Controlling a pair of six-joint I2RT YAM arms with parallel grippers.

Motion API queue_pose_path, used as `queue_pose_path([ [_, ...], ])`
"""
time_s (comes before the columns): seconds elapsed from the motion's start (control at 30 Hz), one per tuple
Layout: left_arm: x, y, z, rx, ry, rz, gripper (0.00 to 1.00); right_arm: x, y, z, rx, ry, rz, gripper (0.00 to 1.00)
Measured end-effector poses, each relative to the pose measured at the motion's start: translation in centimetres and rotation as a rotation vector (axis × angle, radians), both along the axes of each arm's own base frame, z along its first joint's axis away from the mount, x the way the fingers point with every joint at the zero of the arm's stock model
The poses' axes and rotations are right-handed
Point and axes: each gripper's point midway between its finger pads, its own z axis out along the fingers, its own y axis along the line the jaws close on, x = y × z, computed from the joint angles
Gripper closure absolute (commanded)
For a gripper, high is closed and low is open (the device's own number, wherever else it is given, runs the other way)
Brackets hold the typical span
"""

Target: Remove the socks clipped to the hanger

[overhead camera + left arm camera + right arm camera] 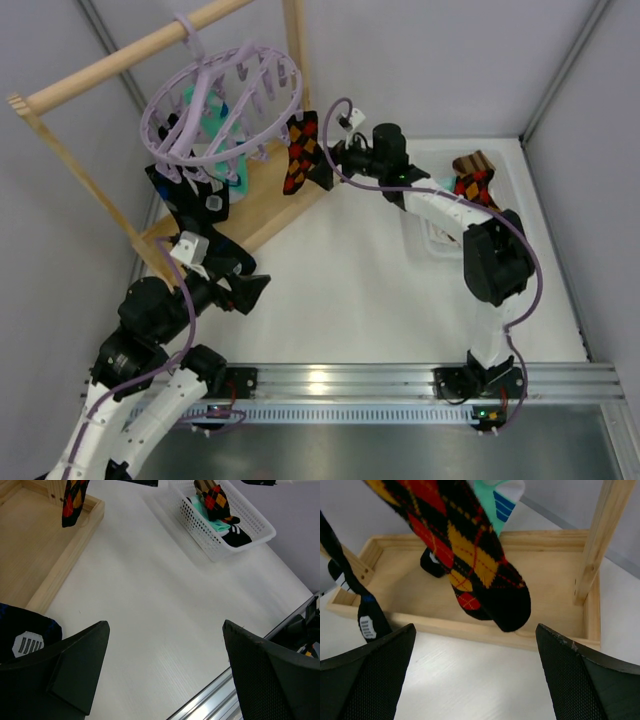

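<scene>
The pale-lavender ring hanger hangs by its hook from a wooden rod. A black argyle sock hangs clipped at its right side, and it also shows in the right wrist view and the left wrist view. A teal sock and a black sock with white marks hang there too. My right gripper is open, and in its own view the argyle sock's toe hangs just above and beyond the fingertips, not touching. My left gripper is open and empty over the table.
The wooden frame's base tray lies under the hanger, with an upright post at its right. A white basket at the right holds an argyle sock, a teal one and a black one. A brown striped sock lies there too.
</scene>
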Motion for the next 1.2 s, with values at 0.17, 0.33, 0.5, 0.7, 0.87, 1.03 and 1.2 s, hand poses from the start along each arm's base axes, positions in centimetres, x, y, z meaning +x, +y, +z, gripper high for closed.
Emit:
queue_pose_path([
  [0.17, 0.0, -0.1, 0.0, 0.000, 0.000, -0.003, 0.02, 2.4, 1.7, 0.2, 0.013, -0.035, -0.005, 0.01],
  [0.33, 0.0, -0.1, -0.1, 0.001, 0.003, -0.003, 0.02, 3.0, 2.9, 0.4, 0.037, -0.057, 0.065, 0.23],
  [0.5, 0.0, 0.0, -0.2, 0.001, 0.003, -0.001, 0.02, 1.1, 3.8, -0.2, 0.074, -0.070, 0.165, 0.76],
  [0.7, 1.1, 1.2, -0.1, -0.006, 0.013, 0.102, 0.02, -1.7, 3.7, -4.0, 0.088, -0.013, 0.171, 1.00],
  [0.87, 2.3, 1.4, 3.1, -0.059, 0.028, 0.165, 0.02, -4.7, 3.5, -3.3, 0.079, -0.040, 0.079, 1.00],
  [1.03, 3.4, 0.9, 8.3, -0.135, 0.014, 0.186, 0.02, -9.2, 5.2, 1.0, 0.100, -0.153, 0.012, 1.00],
  [1.2, 5.8, 0.0, 12.6, -0.182, 0.006, 0.217, 0.02, -13.0, 6.6, 3.6, 0.109, -0.228, -0.058, 1.00],
])
